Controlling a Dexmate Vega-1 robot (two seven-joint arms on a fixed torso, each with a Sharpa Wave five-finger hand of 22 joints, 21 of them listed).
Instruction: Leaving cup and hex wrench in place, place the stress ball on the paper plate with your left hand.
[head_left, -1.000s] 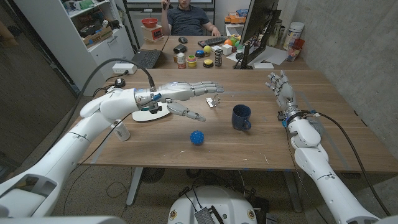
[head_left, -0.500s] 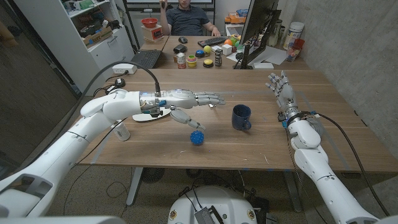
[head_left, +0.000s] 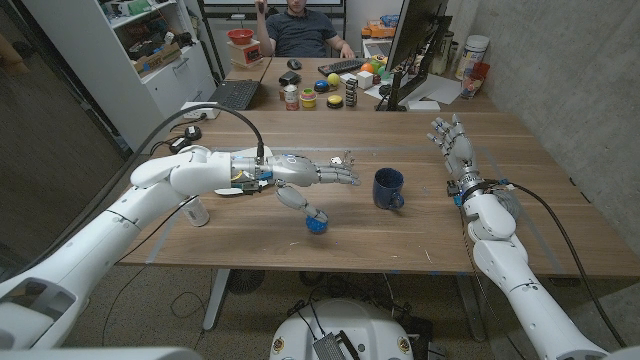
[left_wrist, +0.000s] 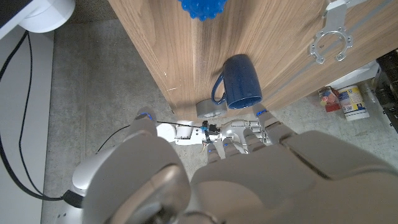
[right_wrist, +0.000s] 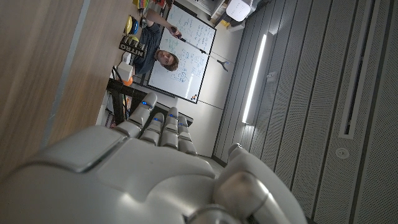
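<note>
Left hand (head_left: 305, 180) hangs spread over the table (head_left: 420, 235), gripping nothing, thumb tip just above the blue stress ball (head_left: 316, 222) lying below it. Blue cup (head_left: 387, 187) stands just beside the fingertips. Right hand (head_left: 449, 137) is upright, fingers apart, holding nothing.

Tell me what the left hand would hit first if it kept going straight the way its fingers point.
Probably the blue cup. In the head view the left hand reaches level across the table with its fingers aimed at it. The stress ball sits below the thumb, off that line. Depth is uncertain, so it might pass just behind the cup.
</note>
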